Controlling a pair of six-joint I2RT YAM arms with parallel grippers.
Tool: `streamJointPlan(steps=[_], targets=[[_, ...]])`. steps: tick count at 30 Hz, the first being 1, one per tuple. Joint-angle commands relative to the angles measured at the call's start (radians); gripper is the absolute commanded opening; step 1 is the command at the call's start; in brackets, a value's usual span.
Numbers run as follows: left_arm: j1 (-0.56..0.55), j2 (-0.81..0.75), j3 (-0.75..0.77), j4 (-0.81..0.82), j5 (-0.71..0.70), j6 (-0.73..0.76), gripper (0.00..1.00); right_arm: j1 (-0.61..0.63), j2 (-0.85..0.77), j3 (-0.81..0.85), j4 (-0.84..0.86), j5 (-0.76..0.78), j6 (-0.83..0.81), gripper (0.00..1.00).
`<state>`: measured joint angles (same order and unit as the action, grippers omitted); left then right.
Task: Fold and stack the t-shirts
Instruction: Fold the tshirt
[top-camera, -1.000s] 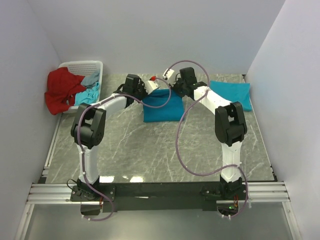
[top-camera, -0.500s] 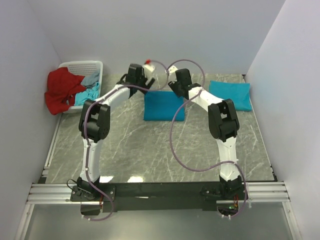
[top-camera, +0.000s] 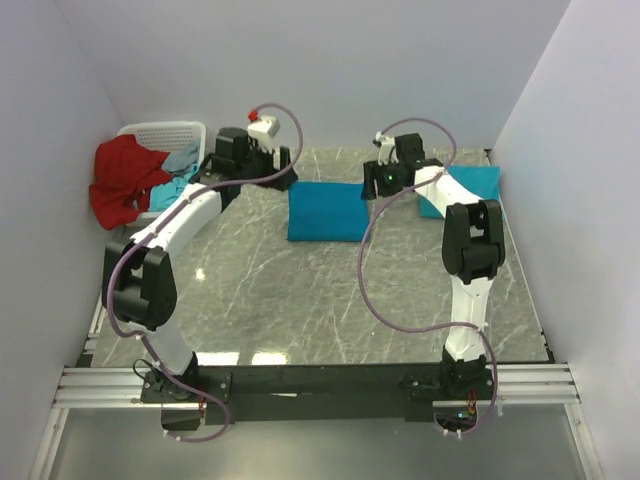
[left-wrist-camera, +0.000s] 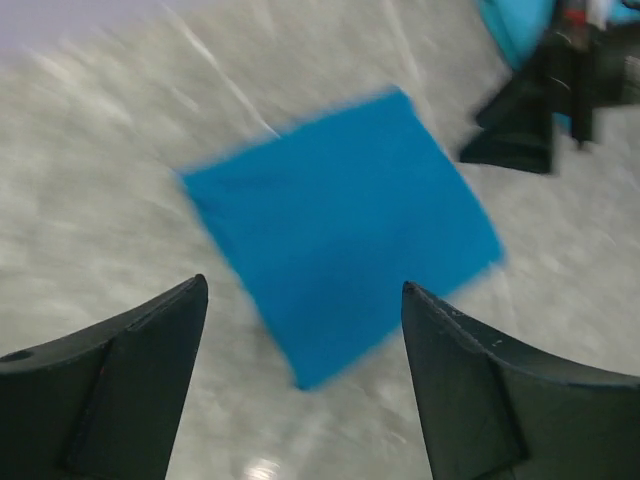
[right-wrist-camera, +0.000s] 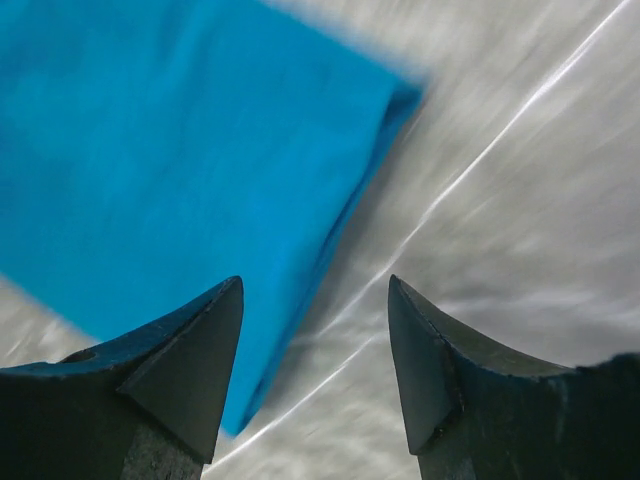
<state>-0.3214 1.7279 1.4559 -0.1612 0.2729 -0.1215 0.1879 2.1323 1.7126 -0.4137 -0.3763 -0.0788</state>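
Marble table (top-camera: 300, 290), t-shirt (left-wrist-camera: 340, 225) near left end effector (left-wrist-camera: 303, 285)

Enclosure: 3 plain walls, pale lavender-white, matte. Back wall (top-camera: 330, 60) unmarked; L wall (top-camera: 40, 200) and R wall (top-camera: 590, 200) close in both sides.
Table (top-camera: 300, 300): grey marble-look top w/ white veining, spans wall to wall.
Glare patches (top-camera: 270, 357) nr front edge; light prob. from overhead.
Front: aluminium extrusion rail (top-camera: 100, 385) along near edge, black crossbar (top-camera: 330, 380) at its middle.
Below rail: dull grey surface (top-camera: 320, 445), floor or lower shelf, can't tell.
White lattice basket (top-camera: 165, 132): far-L corner, by back wall.
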Motion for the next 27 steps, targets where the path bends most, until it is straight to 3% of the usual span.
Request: streamJointPlan(steps=[1, 4, 9, 15, 21, 27], targets=[[-0.008, 0.036, -0.106, 0.006, 0.305, -0.165, 0.82, 0.008, -0.048, -0.071, -0.077, -0.2, 0.129, 0.67], [-0.025, 0.094, -0.135, 0.051, 0.328, -0.207, 0.77, 0.007, -0.032, -0.114, -0.054, -0.182, 0.172, 0.67], [-0.05, 0.225, -0.094, -0.009, 0.293, -0.198, 0.73, 0.002, 0.006, -0.149, -0.005, -0.164, 0.263, 0.69], [-0.054, 0.306, -0.054, -0.147, 0.074, -0.175, 0.68, -0.002, 0.073, -0.127, 0.024, -0.187, 0.335, 0.7], [-0.079, 0.323, -0.04, -0.212, -0.053, -0.159, 0.66, -0.022, 0.11, -0.064, 0.033, -0.176, 0.372, 0.71], [-0.088, 0.273, 0.0, -0.21, -0.012, -0.142, 0.69, -0.05, 0.113, -0.056, 0.056, -0.214, 0.438, 0.74]])
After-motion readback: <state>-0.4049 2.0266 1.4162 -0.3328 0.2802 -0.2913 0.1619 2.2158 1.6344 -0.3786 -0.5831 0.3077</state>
